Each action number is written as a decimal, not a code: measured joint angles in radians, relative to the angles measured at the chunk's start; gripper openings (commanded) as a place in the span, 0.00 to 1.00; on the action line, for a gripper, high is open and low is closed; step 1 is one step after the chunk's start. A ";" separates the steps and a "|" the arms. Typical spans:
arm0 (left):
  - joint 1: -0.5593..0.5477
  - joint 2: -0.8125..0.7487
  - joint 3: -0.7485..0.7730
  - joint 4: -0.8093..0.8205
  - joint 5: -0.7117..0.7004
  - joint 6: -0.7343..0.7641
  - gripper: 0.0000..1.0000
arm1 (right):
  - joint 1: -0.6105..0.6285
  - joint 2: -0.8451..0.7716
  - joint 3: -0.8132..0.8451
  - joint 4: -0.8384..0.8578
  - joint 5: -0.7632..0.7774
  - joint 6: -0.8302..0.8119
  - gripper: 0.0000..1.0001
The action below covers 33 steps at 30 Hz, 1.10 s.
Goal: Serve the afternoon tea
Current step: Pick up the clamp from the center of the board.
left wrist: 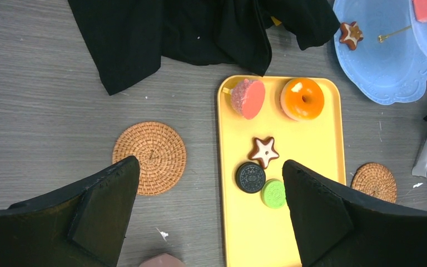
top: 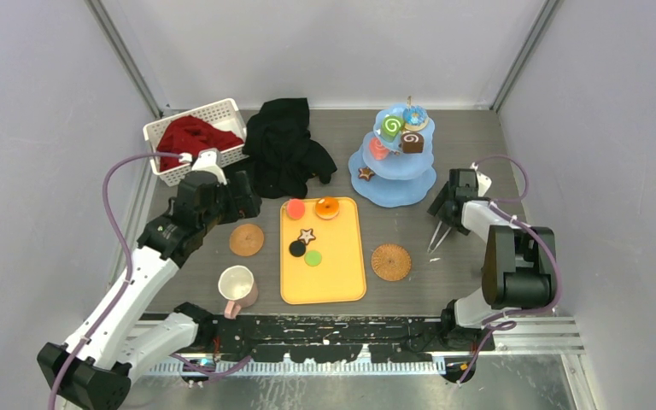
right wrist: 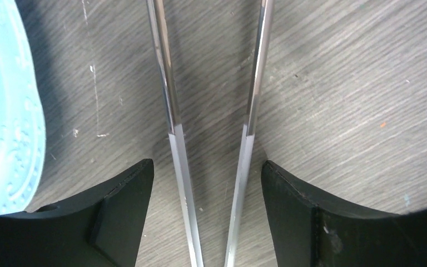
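Afternoon tea judged part-served. Pale-blue three-tier stand [top: 393,198] set at far right of tabletop [top: 444,145], loaded with green swirl roll [top: 392,127], blue donut [top: 415,115], brown cube [top: 412,141], red sweet [top: 377,148], lower-tier star cookie [top: 365,173].

Five sweets left on orange-yellow tray [top: 325,286]: pink sweet [top: 295,208], orange donut [top: 327,207], second star cookie [top: 307,236], black cookie [top: 297,248], green cookie [top: 313,257].

Pink-handled cream mug [top: 237,286] placed near left coaster [top: 246,240], not on it. Right coaster [top: 391,261] bare.

Left tool [left wrist: 211,167] held wide apart above tabletop beside tray, nothing gripped. Right tool [right wrist: 207,164] apart, astride metal tongs [top: 437,237] near stand, tong arms not touched.
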 measured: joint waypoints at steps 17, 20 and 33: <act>0.000 0.028 -0.048 0.016 0.034 -0.046 0.99 | 0.010 0.032 0.046 -0.102 0.039 0.000 0.67; 0.000 0.028 -0.053 0.023 0.037 -0.051 0.99 | 0.014 0.046 0.061 -0.103 0.038 0.000 0.53; 0.000 0.030 -0.068 0.050 0.053 -0.052 0.99 | 0.024 -0.121 0.055 -0.267 -0.016 0.013 0.01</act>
